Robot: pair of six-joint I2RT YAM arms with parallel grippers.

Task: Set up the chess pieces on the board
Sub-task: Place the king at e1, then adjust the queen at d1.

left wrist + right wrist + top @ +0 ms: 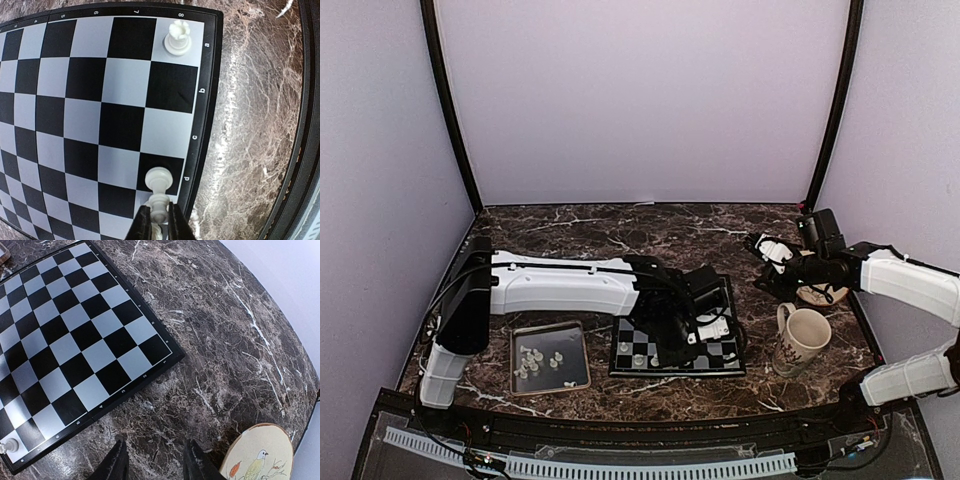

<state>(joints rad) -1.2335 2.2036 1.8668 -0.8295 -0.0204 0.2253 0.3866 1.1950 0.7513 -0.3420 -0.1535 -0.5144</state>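
Left fingers [144,226] are clamped on a small whitish chess piece [159,206]. They hold it upright at the lettered edge of the board [80,125]. Its base shows over the black square by the letter d. Whether the clamped one touches the board I cannot tell. Farther along that edge, a rook-like piece [178,38] stands on the light corner square by the letter a.

Seen from above, a metal tray [570,378] lies toward the front of the dark marble desk [620,235], just left of the board. A cluster of loose pieces [535,360] lies in it. A few more pieces [640,357] stand on the board's near left corner.

A pale mug [802,340] stands upright to the right of the board, apart from it. Beyond the mug, the right fingers [118,462] hang apart with nothing between them. They are over bare desk, between a corner of the board and a round coaster [257,455] painted with a bird.
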